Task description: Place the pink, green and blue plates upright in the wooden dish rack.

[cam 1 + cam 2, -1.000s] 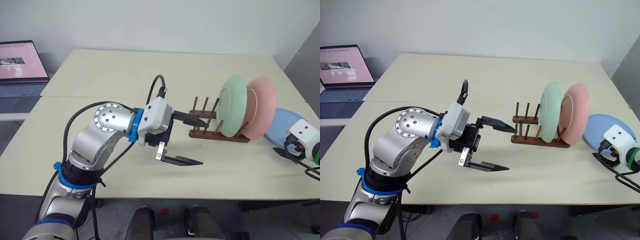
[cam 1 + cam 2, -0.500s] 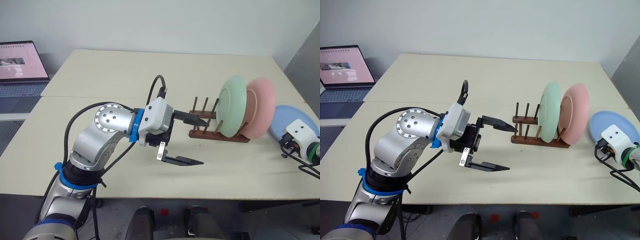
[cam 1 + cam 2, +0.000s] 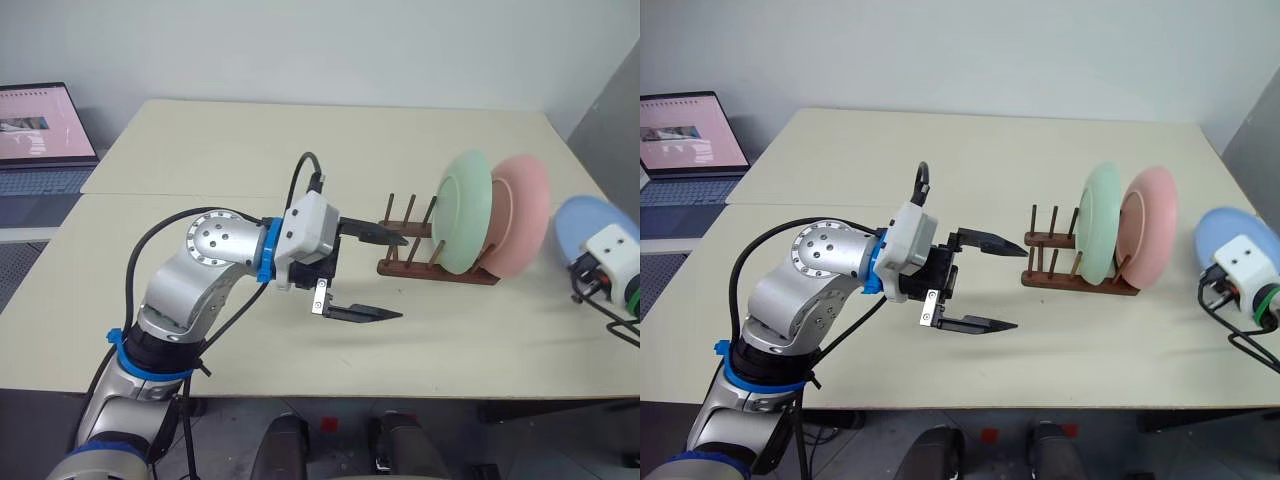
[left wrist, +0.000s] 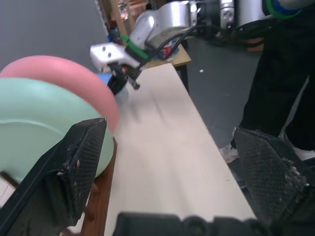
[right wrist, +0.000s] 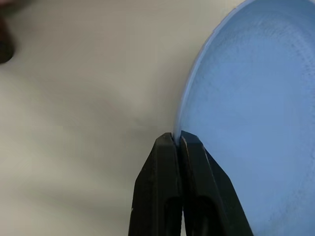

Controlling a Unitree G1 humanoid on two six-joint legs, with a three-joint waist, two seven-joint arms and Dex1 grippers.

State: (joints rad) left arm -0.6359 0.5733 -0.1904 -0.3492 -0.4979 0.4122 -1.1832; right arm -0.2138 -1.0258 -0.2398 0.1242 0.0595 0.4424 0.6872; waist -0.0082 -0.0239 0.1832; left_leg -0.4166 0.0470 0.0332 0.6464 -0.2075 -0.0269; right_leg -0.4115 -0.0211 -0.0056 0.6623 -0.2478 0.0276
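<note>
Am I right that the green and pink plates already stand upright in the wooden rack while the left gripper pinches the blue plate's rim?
Not quite: the right gripper, not the left, pinches the blue plate by its rim, as the right wrist view shows. The green plate and pink plate do stand upright in the wooden rack.

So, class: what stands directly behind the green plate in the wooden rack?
The pink plate, upright in the rack behind the green plate; green covers part of it.
</note>
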